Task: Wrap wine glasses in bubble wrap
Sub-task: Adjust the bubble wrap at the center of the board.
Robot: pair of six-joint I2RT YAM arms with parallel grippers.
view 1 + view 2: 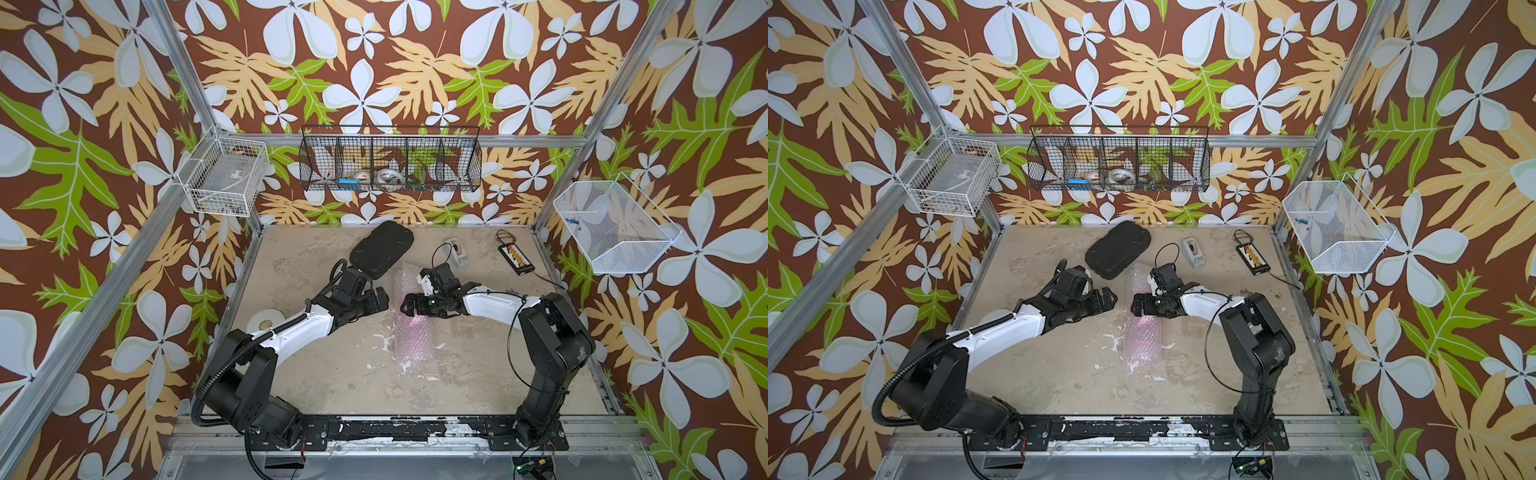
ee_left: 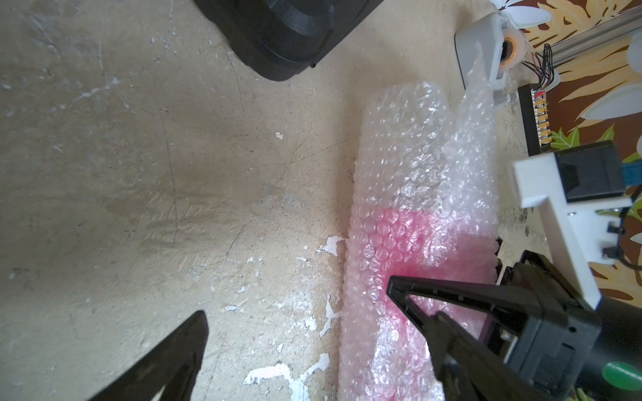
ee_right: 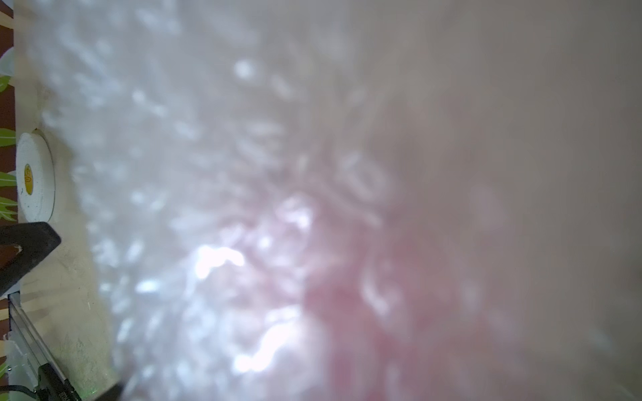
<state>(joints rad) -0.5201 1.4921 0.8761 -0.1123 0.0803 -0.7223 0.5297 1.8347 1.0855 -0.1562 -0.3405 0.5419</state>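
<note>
Left wrist view: our right gripper (image 2: 444,264) stands wide over the rolled bubble wrap (image 2: 417,156), the pink goblet (image 2: 406,239) inside it, under the fingers (image 2: 403,290); the left gripper (image 2: 319,314), also wide, hangs just beside. Nothing grips the roll, so we fear its loose flap (image 2: 476,114) springing open.

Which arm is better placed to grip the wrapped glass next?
Right, probably. The right gripper, open, hangs directly over the bubble wrap where the pink glass shows through; the left gripper, also open, sits beside the roll.
</note>
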